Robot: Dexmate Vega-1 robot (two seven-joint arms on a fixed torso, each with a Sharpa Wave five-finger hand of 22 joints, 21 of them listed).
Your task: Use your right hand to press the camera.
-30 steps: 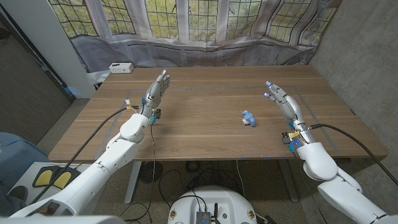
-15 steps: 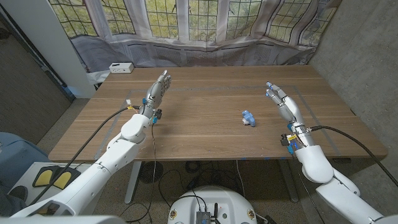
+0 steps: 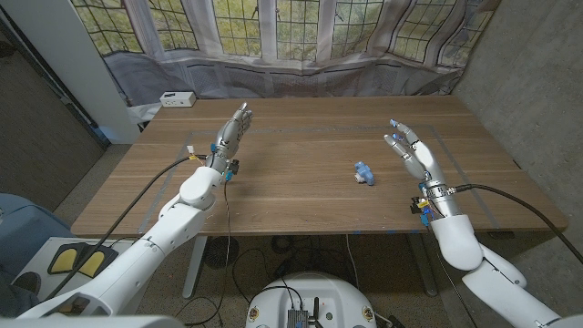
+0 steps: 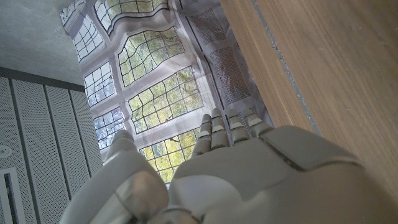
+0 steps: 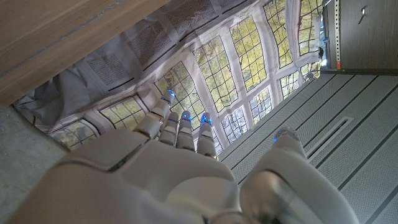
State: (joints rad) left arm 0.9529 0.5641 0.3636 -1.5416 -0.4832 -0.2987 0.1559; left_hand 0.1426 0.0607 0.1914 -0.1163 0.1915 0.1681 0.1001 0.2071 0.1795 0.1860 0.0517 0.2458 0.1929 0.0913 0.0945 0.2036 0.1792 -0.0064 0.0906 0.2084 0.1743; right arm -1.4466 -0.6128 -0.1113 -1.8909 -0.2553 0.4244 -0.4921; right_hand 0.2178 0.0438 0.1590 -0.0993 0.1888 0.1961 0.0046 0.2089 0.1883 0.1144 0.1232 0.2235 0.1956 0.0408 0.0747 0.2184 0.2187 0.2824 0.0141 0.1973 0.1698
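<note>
Left of right hand (image 3: 412,152): camera (image 3: 364,172), apart.

no readable text, labels, or signs

Even, soft light falls on the table (image 3: 301,182); shadows are faint. Both wrist views are sharp far off, slightly soft on the near hand, with bright panes.

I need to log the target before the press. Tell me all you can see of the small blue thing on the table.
The blue thing is small, light blue with a whitish part, seemingly plastic; details are too small to tell. It lies on the wooden table, right of centre, alone. Nothing touches it; the right hand is raised apart from it, further right.
</note>
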